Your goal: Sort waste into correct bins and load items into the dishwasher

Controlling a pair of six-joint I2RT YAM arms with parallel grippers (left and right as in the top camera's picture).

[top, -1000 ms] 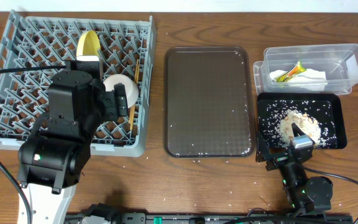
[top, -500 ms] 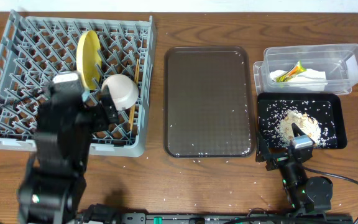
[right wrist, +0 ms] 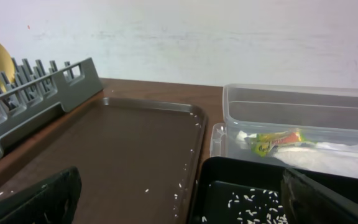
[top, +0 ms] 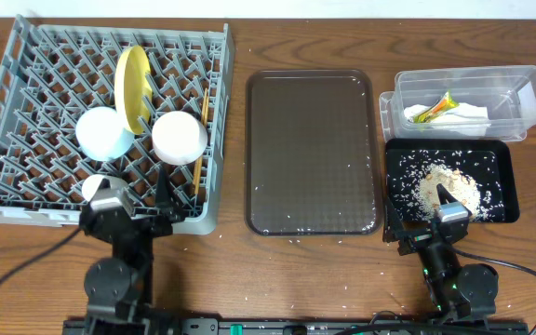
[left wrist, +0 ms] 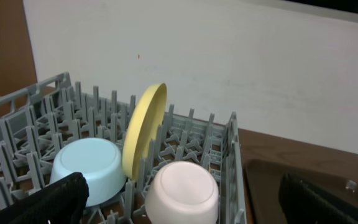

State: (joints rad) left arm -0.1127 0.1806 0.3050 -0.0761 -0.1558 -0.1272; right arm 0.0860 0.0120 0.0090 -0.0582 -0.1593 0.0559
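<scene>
One blue bowl (top: 103,132) and one white bowl (top: 179,138) lie upturned in the rack (top: 119,31), likely to drain, with the plate (top: 130,84) wedged upright between pegs. The wrapper (top: 433,110) is in the tub (top: 533,88), rice (top: 459,181) in the black tray (top: 502,163). Left pincer (left wrist: 182,208) and right pincer (right wrist: 182,202) gape empty, nearside.

Overhead looks straight down on the whole table (top: 305,270); both wrist views sit low, facing the wall (left wrist: 260,62), and seem to share the grey rack (left wrist: 194,134) edge

Black left arm (top: 114,270), black right arm (top: 454,277), silver-grey wrist caps (top: 451,212), thin black cables (top: 527,270)
</scene>
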